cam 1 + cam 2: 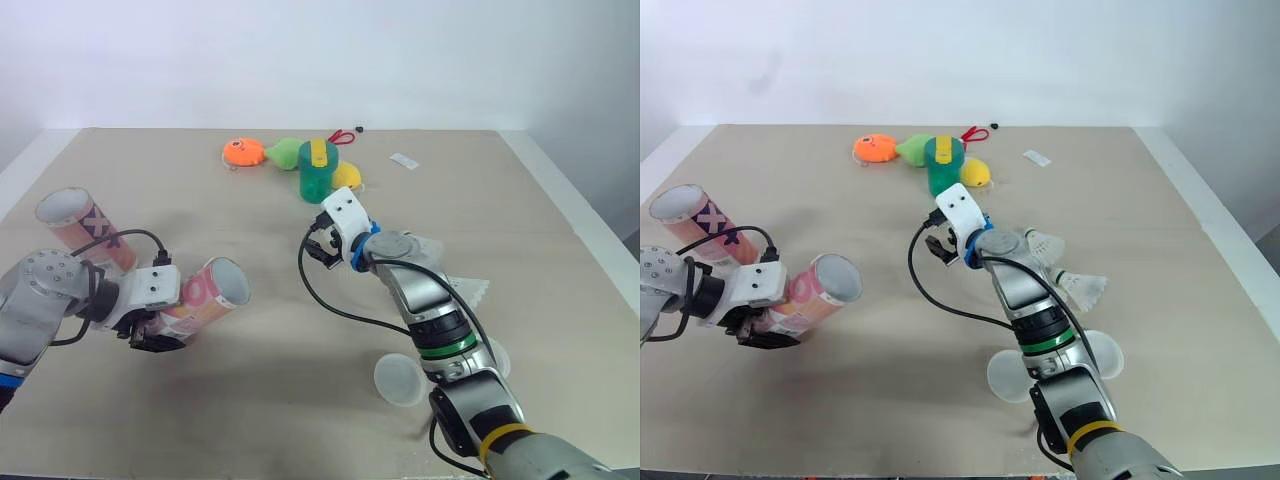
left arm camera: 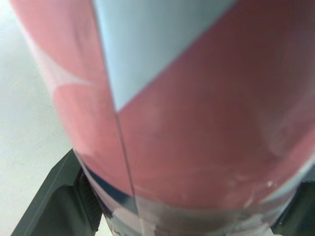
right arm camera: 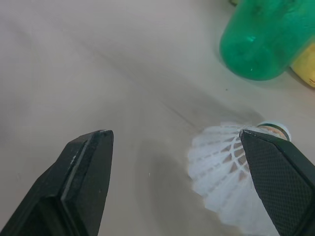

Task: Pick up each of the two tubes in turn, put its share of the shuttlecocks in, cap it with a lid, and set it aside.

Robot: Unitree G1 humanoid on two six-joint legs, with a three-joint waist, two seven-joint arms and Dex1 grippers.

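Pink tube (image 1: 205, 292) clamped in left fingers (image 2: 53, 209); white shuttlecock (image 3: 227, 169) between wide-apart right fingers (image 3: 81, 182), close beside one.

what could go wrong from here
1. The shuttlecock sits beside one finger of the open right gripper, not centred; closing could crush its feathers or flick it away.
2. The green bottle stands close beyond it and could get knocked.
3. The left gripper holds the tilted tube near its base, so it might slip.
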